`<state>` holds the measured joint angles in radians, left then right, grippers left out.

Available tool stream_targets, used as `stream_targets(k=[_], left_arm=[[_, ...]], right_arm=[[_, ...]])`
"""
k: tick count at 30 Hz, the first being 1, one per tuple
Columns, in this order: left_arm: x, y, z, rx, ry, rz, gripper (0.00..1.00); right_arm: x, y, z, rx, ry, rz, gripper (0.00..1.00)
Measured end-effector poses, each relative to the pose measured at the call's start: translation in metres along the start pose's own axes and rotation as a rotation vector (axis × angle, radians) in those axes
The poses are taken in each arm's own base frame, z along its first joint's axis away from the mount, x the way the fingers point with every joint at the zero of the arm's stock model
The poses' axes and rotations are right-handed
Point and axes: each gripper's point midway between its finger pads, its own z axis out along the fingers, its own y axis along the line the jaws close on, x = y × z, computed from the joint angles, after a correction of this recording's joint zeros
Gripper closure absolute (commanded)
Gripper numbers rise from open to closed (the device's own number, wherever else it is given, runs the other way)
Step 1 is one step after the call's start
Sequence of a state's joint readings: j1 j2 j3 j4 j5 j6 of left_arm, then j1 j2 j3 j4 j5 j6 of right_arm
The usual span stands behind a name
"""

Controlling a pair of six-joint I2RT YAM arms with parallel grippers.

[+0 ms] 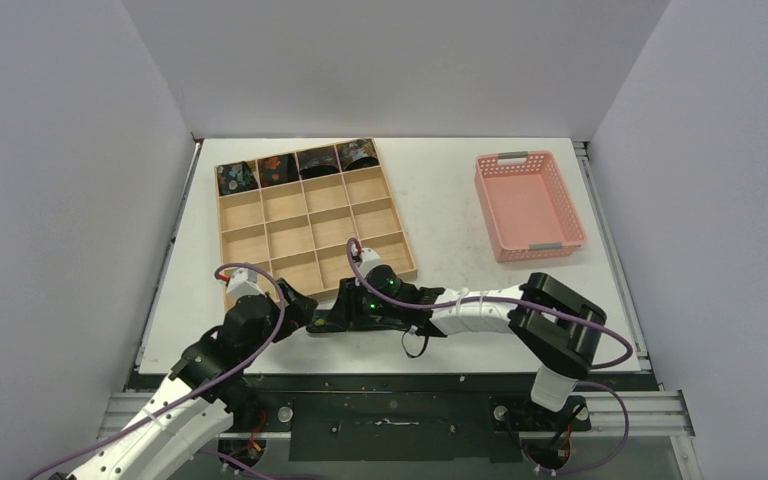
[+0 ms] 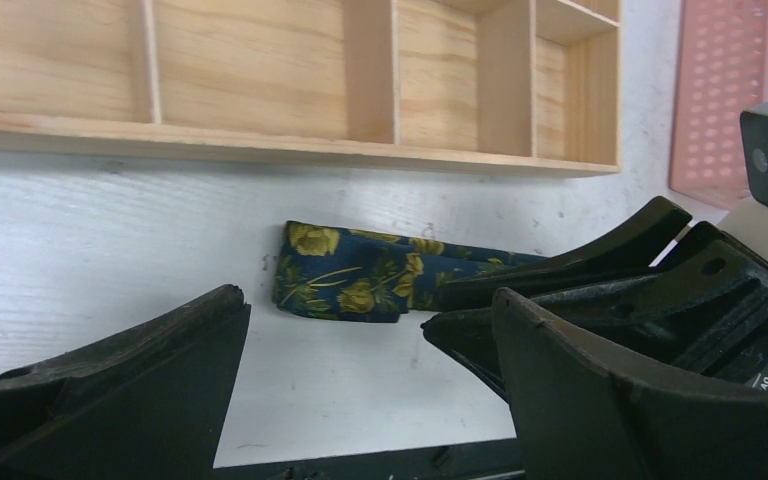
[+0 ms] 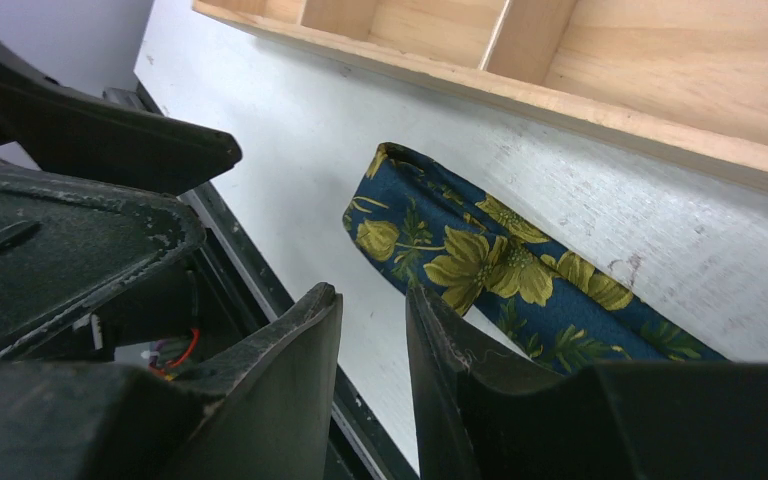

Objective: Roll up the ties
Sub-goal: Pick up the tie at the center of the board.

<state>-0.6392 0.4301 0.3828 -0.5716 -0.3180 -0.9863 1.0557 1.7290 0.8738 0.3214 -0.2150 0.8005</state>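
White tabletop [image 1: 460, 200], near wooden tray [image 1: 305, 212]: tie [image 2: 345, 272] lies flat for rolling; left gripper [image 2: 370, 330] gapes empty, right gripper [image 3: 372, 300] barely parted.

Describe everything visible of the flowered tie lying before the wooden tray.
The dark navy fabric necktie with yellow flowers lies flat and unrolled on the white table, a narrow strip, its blunt end free. It runs beside the compartmented wooden tray's near wall, not touching. Its other end disappears behind a black finger of the right gripper; contact unclear.
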Motion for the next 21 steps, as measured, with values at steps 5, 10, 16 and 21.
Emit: stream_targets(k=[5, 10, 16, 21], left_arm=[[0.009, 0.018, 0.009, -0.08, 0.017, 0.0, 0.09], [0.026, 0.039, 0.018, -0.147, 0.058, 0.015, 0.1], [0.034, 0.043, 0.026, -0.142, 0.083, 0.004, 0.11], [0.034, 0.036, 0.03, -0.11, 0.09, -0.003, 0.11]], right_arm=[[0.013, -0.014, 0.013, 0.033, 0.038, 0.01, 0.69], [0.015, -0.017, 0.015, 0.041, 0.045, 0.018, 0.69], [0.017, -0.025, 0.018, 0.059, 0.049, 0.038, 0.7], [0.016, -0.027, 0.019, 0.058, 0.041, 0.049, 0.7]])
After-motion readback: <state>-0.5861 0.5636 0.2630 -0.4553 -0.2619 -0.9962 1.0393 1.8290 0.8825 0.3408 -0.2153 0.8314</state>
